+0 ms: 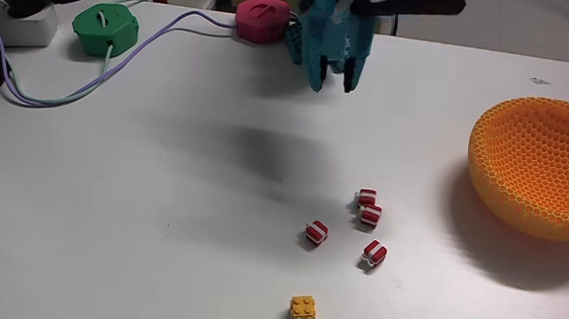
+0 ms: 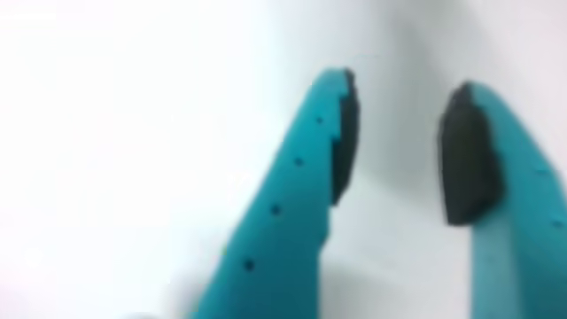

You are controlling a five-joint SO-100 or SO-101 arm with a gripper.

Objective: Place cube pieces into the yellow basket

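Note:
Several small red cube pieces with white bands lie on the white table in the fixed view: one [image 1: 366, 197], another [image 1: 370, 215] touching it, a third [image 1: 316, 232] to the left, and one more [image 1: 374, 252] nearer the front. The yellow basket [image 1: 539, 165], an orange-yellow honeycomb mesh bowl, stands at the right edge. My teal gripper [image 1: 334, 85] hangs near the back of the table, well behind the cubes and left of the basket. In the wrist view its fingers [image 2: 306, 204] stand apart over bare white table, the gripper [image 2: 399, 97] open and holding nothing.
A small yellow brick [image 1: 303, 310] sits near the front edge. A green disc [image 1: 105, 28] and a pink disc [image 1: 262, 19] lie at the back with lilac cables [image 1: 91, 80] trailing left. A white power block [image 1: 20, 27] is at the back left corner.

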